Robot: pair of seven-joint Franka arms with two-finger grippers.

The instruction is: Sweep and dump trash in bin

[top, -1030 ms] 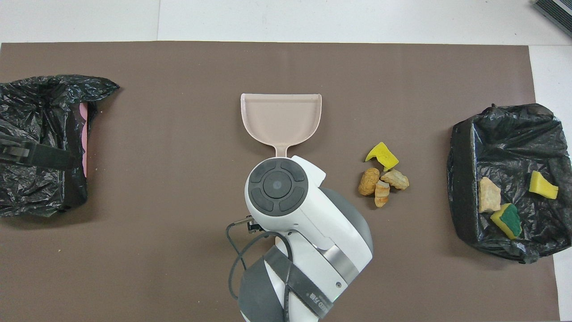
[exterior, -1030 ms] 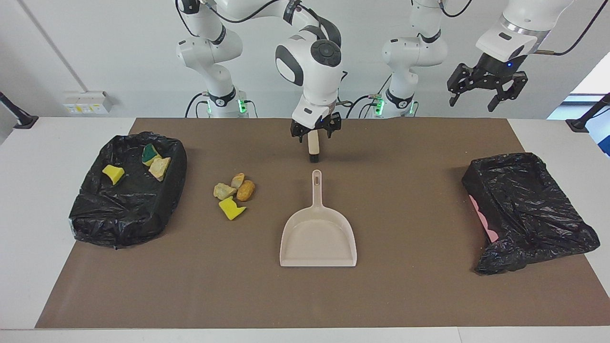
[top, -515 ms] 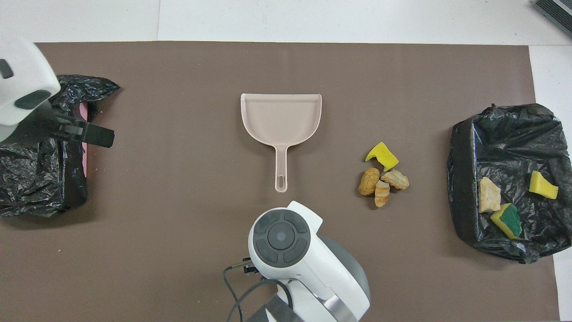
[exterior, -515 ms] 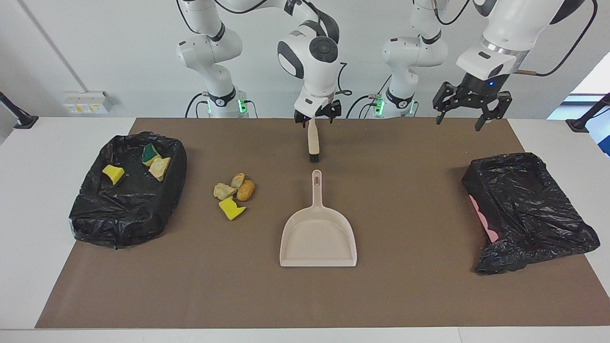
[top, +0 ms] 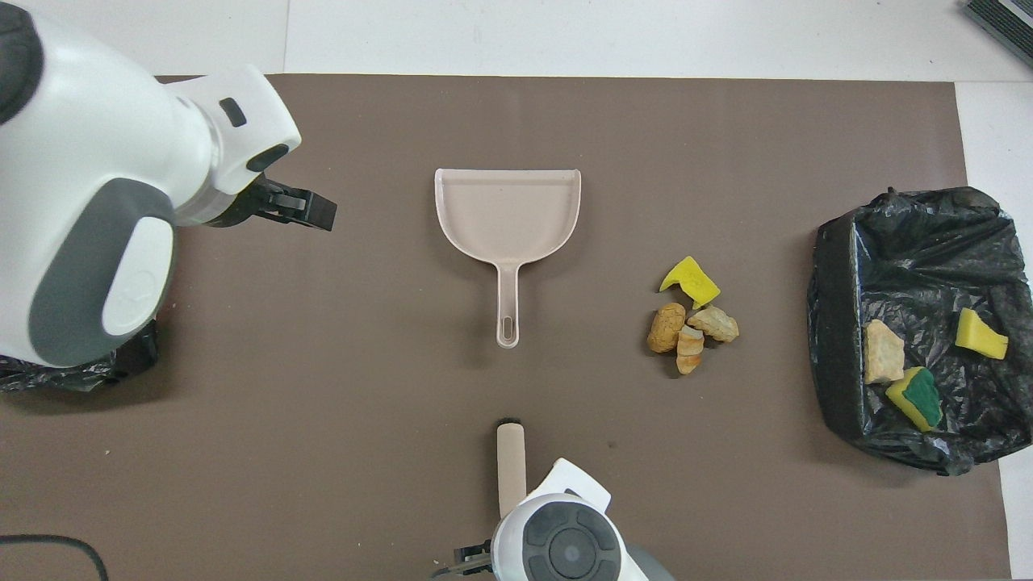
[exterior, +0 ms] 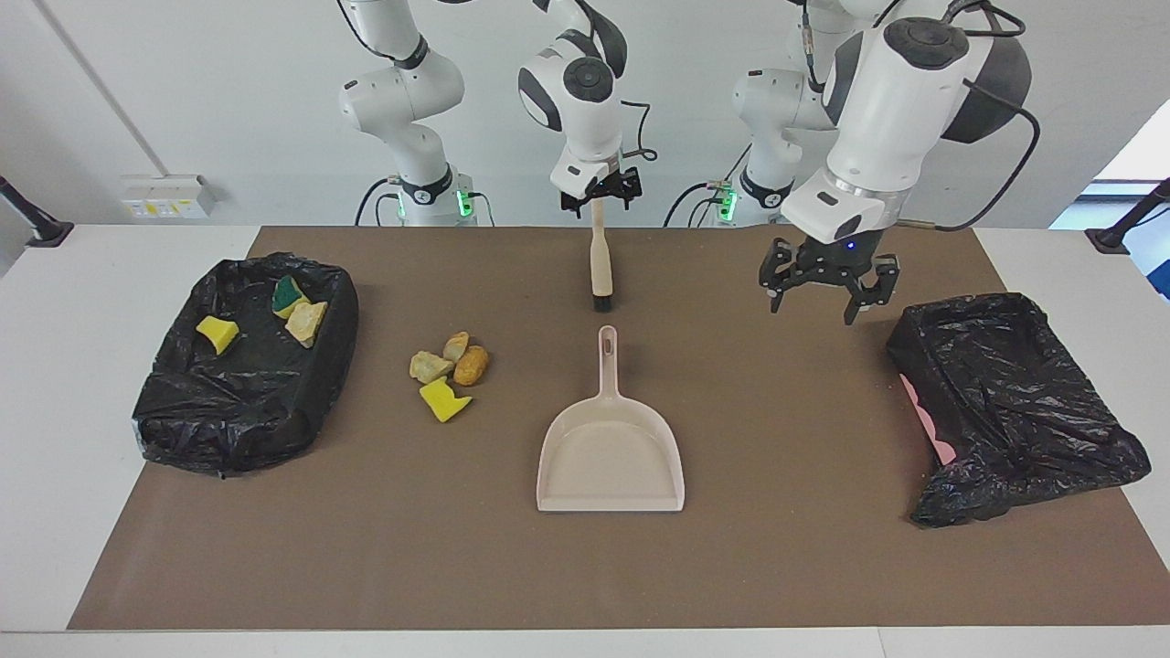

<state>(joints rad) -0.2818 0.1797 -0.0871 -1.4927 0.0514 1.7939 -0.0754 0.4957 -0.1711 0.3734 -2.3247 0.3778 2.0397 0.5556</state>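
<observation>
The right gripper [exterior: 599, 195], open above the brush [exterior: 600, 262], has pulled back from the dustpan [exterior: 611, 454]; the left gripper [exterior: 827, 291], jaws wide, swings toward it. Four trash scraps [exterior: 447, 370] lie beside the dustpan, unswept.

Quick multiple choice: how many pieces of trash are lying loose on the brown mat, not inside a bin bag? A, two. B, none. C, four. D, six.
C: the loose trash is a cluster of four on the brown mat, three crusty lumps and one yellow sponge piece, between the dustpan and the bag-lined bin, which holds three more pieces.
</observation>
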